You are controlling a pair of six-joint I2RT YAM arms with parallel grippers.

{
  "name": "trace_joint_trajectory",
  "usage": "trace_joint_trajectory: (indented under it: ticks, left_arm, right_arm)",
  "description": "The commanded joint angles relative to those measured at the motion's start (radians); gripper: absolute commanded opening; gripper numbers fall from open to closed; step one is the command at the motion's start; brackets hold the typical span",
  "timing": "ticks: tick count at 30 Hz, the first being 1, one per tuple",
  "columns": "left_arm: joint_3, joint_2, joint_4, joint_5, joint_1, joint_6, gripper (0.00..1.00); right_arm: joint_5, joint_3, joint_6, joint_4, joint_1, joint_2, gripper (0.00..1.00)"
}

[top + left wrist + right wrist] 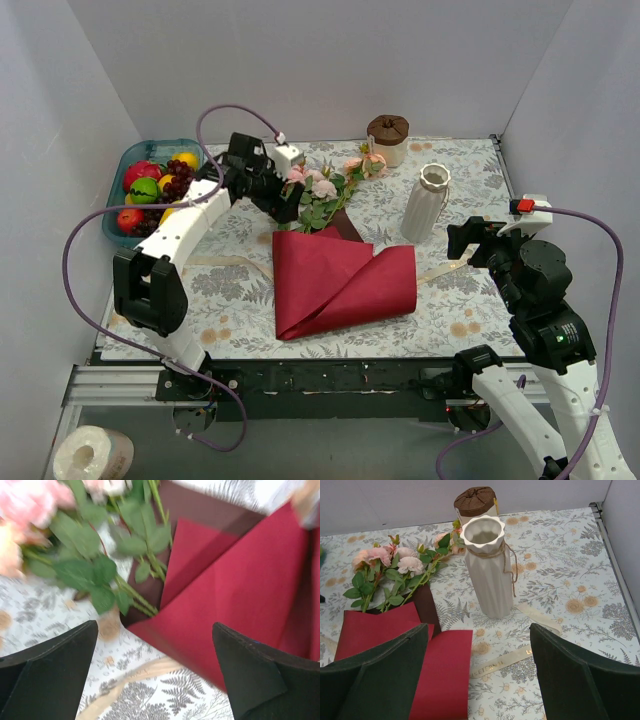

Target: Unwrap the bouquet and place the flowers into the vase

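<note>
The bouquet lies on the patterned cloth with its dark red paper (340, 280) still folded over the stems. The flowers (325, 190), pink and peach roses with green leaves, lie at the paper's far end, their stems (137, 597) still tucked into its fold (240, 580). My left gripper (285, 205) hovers open just left of the stems, its fingers (55, 670) wide apart with nothing between them. The white ribbed vase (425, 205) stands upright to the right of the paper, and its mouth (482, 530) holds nothing. My right gripper (462, 243) is open beside the vase, and it too is empty (479, 628).
A loose beige ribbon lies on the cloth (510, 660) near the vase and also left of the paper (230, 262). A cream jar with a brown top (388, 138) stands behind the vase. A teal tray of toy fruit (150, 185) sits far left. Walls enclose three sides.
</note>
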Motion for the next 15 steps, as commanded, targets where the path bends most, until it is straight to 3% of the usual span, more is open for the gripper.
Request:
trace_joint_trajectory:
  ticks: [1, 5, 8, 12, 15]
  left_arm:
    - [-0.22, -0.077, 0.114, -0.181, -0.119, 0.09, 0.98]
    - [-0.296, -0.099, 0.211, -0.278, -0.234, 0.1, 0.98]
    - [-0.243, -0.062, 0.21, -0.28, -0.297, 0.097, 0.98]
    - [-0.055, 0.052, 0.104, -0.18, -0.313, 0.137, 0.98]
    - [0.067, 0.127, 0.012, -0.019, -0.313, 0.224, 0.98]
  right_arm:
    - [0.011, 0.015, -0.008, 0.031, -0.001, -0.009, 0.89]
    - [0.011, 0.011, -0.007, 0.023, -0.001, -0.014, 0.89]
    - [0.011, 0.007, -0.001, 0.017, -0.001, -0.017, 0.89]
    - [0.008, 0.006, 0.009, 0.006, -0.001, -0.027, 0.89]
    - [0.005, 0.006, 0.009, -0.003, -0.001, -0.035, 0.89]
